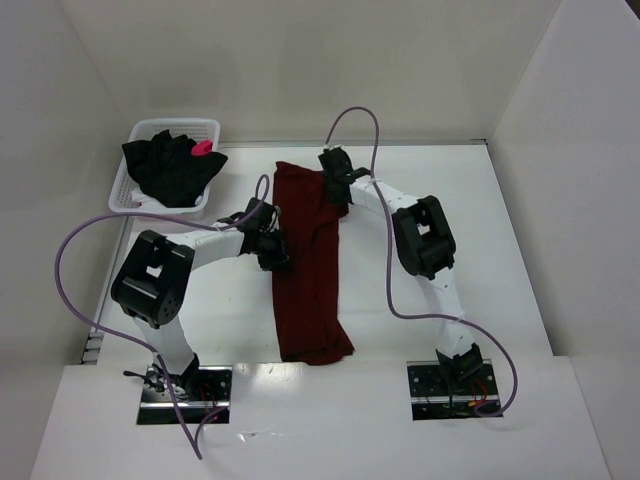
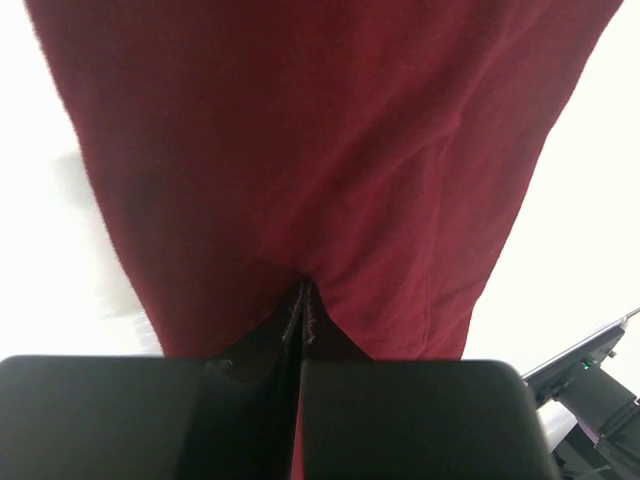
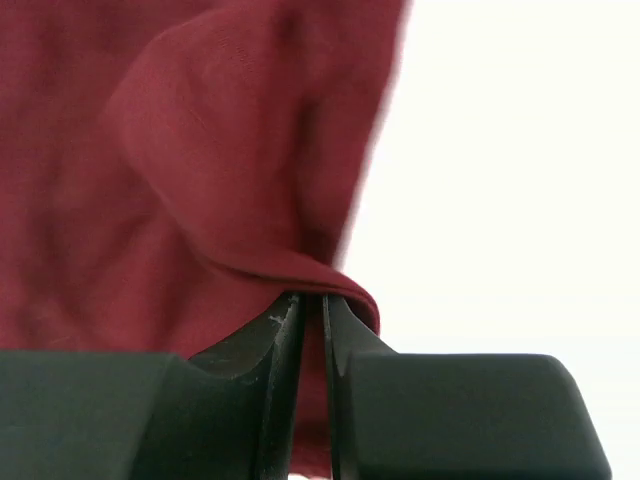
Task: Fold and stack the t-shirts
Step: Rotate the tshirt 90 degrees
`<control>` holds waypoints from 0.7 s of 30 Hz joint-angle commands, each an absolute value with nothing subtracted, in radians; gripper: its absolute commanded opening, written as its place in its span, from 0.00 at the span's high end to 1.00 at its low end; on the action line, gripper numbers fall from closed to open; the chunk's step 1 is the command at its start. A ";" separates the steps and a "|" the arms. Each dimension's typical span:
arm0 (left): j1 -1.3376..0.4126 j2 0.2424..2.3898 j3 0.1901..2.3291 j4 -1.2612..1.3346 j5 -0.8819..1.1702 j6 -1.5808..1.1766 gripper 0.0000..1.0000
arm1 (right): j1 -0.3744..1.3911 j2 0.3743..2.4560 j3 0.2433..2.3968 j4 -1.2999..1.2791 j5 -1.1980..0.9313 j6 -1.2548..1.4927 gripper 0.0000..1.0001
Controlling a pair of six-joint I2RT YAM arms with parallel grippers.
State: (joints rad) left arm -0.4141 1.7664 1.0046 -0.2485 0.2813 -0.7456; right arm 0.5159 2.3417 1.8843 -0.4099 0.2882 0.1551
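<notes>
Both arms [image 1: 176, 345] have white links, bulky black joint housings [image 1: 152, 278] and looping purple cables [image 1: 58, 265]; the left gripper [image 2: 303, 292] and right gripper [image 3: 306, 298] are black.

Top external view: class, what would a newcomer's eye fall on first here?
The long maroon t-shirt lies as a narrow strip down the middle of the table. The left gripper pinches its left edge and the right gripper pinches its far right part. Next comes the black t-shirt with a pink mark, heaped in the white mesh basket at the far left.
</notes>
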 commanded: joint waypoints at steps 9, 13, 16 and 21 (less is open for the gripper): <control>-0.417 1.769 0.997 -0.267 0.272 -0.755 1.00 | 0.420 2.183 1.829 -0.341 0.276 0.186 0.81; -0.417 1.755 1.038 -0.281 0.291 -0.735 1.00 | 0.420 2.119 1.852 -0.316 0.169 0.213 0.68; -0.417 1.694 1.095 -0.317 0.264 -0.724 0.89 | 0.420 2.080 1.839 -0.304 0.034 0.227 0.59; -0.417 1.585 1.144 -0.365 0.236 -0.715 0.40 | 0.420 1.944 1.656 -0.235 -0.098 0.239 0.56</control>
State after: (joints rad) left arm -0.4141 1.6875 1.0859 -0.3359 0.2523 -0.7250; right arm 0.4122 2.0468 1.7447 -0.3061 0.0299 0.2195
